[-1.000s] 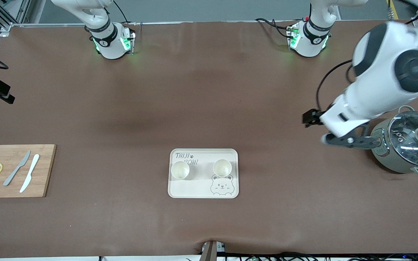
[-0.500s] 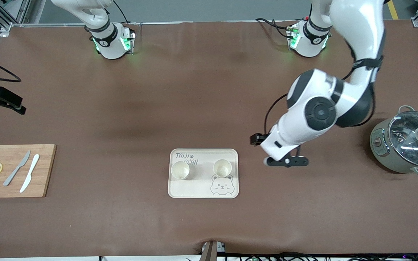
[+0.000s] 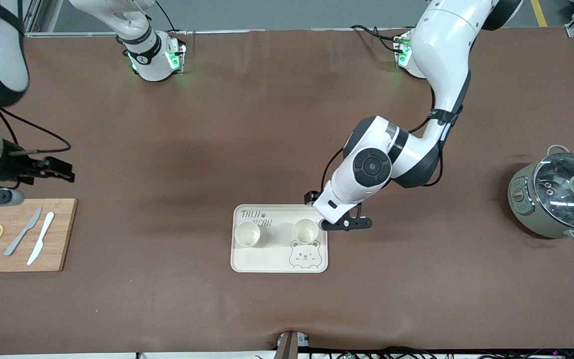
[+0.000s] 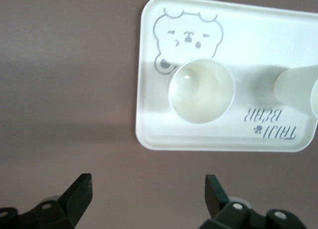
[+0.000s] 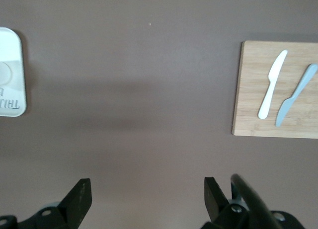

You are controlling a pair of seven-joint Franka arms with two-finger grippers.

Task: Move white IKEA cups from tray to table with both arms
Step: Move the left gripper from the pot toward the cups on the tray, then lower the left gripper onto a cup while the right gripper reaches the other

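Take the cream rounded-rectangle bear-print tray (image 3: 279,238) as your reference. Both small off-white handleless cups (image 3: 247,234) (image 3: 305,231) stand upright in its half farther from the front camera. The left gripper (image 3: 346,224) hangs over the tray's edge toward the left arm's end, jaws spread wide, empty. Centre it over the adjacent cup before descending. The right gripper (image 5: 144,199), also wide and empty, hovers above bare brown table (image 3: 167,299) between the wooden cutting board (image 3: 60,234) and the tray.

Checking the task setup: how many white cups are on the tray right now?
2. Both stand upright on the tray: one cup toward the right arm's end, the other cup toward the left arm's end, above the bear face. None looks hidden.
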